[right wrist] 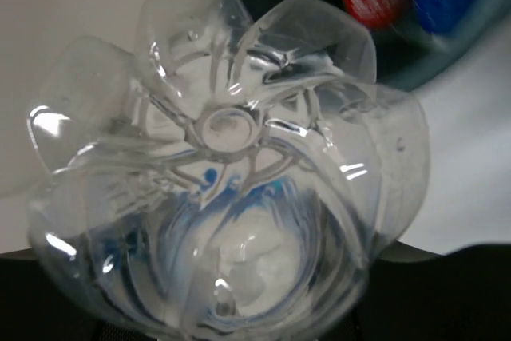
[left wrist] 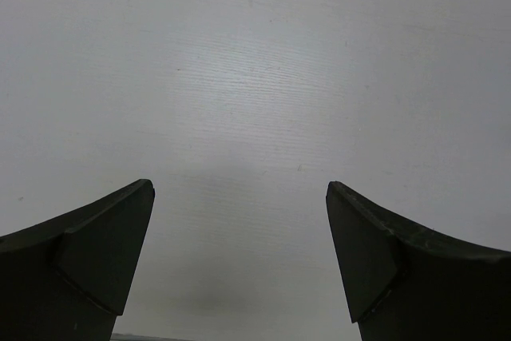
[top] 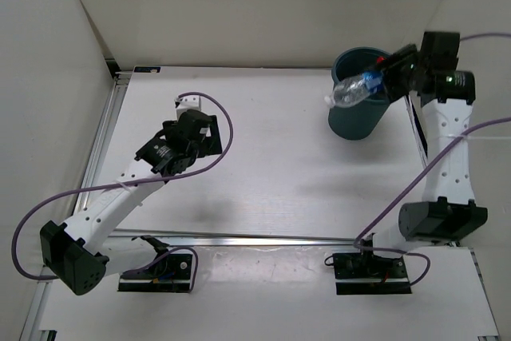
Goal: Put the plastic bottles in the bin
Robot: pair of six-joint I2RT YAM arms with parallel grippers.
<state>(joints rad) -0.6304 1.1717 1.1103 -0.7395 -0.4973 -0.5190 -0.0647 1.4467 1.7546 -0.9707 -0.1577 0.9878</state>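
Grips a clear bottle [top: 351,90] in the closed right gripper [top: 382,77], held in the air above the rim of the bin [top: 355,123]. On release, may catch that rim and roll outside. Holds the left gripper [left wrist: 239,191] open, empty.

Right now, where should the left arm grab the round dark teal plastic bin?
Likely the bin's far-left rim, from above, one finger inside, one outside: it stands upright, and the right gripper's clear plastic bottle is held in the air above its near side.
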